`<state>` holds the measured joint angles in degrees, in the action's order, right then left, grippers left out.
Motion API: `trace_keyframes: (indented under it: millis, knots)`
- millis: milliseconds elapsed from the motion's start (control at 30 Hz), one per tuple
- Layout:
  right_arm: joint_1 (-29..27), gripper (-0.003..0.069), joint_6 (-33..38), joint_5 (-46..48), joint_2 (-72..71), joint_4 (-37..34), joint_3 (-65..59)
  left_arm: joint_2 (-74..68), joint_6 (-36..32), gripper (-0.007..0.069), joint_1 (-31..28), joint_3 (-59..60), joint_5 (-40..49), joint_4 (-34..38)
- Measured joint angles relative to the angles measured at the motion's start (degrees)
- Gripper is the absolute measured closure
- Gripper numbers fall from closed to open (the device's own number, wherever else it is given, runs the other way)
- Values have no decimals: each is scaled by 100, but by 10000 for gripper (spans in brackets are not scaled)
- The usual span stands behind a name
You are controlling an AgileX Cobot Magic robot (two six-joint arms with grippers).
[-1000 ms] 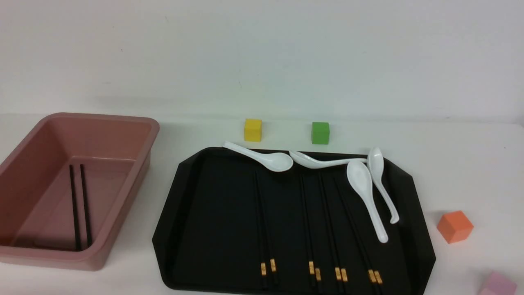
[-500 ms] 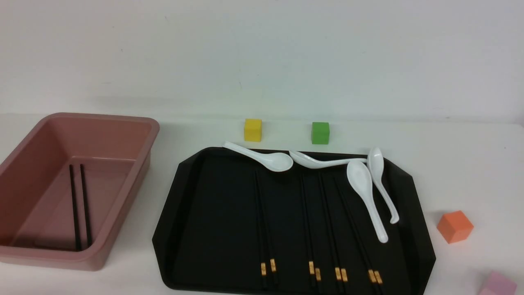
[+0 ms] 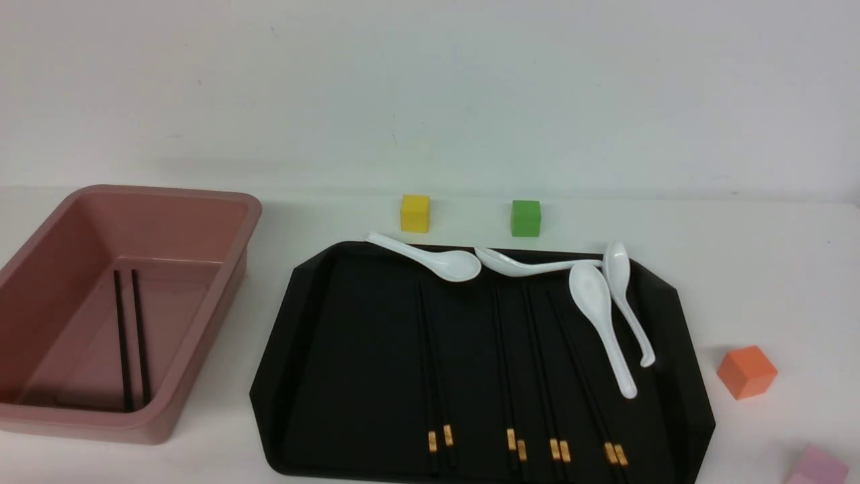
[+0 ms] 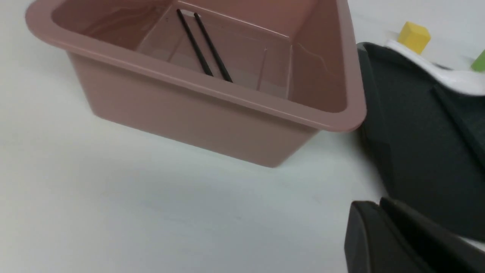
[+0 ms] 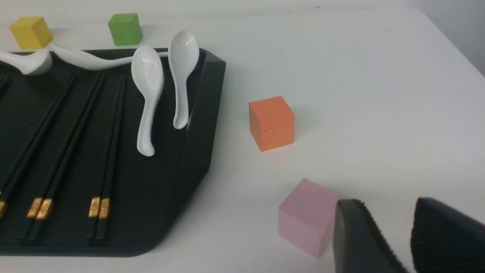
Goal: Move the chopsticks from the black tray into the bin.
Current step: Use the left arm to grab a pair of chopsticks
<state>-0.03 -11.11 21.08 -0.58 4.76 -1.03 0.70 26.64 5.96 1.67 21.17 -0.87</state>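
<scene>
Left gripper (image 4: 379, 207): fingers together, empty, low near the bin (image 4: 212, 89). Right gripper (image 5: 388, 207): slightly parted, empty, just beside pink cube (image 5: 307, 216). Chopsticks (image 3: 140, 336): one pair in bin, four pairs on black tray (image 3: 302, 349). Between transfers, by appearance. Next: open wider, descend on one pair, avoid spoons (image 3: 598, 316).

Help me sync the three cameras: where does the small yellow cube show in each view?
Front view: the small yellow cube stands behind the far rim of the glossy black octagonal tray, left of the small green cube.
Left wrist view: yellow cube beyond the tray's far corner.
Right wrist view: yellow cube behind the tray, beside the green cube.
Shared landmark: the tray.
</scene>
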Motion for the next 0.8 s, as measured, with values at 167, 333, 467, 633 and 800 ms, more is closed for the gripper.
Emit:
trace_keyframes:
  millis: [167,333,467,633,800]
  knots:
    - [0,419,0,0,0,0,0,0,1517,584,0,0,-120,2295]
    - [0,419,0,0,0,0,0,0,2324,582,0,0,-196,3779]
    - [0,419,0,0,0,0,0,0,2508,584,0,0,-394,4821]
    - [0,419,0,0,0,0,0,0,1883,637,0,-410,-563,5364]
    - [0,419,0,0,0,0,0,-868,300,637,0,-1884,147,5084]
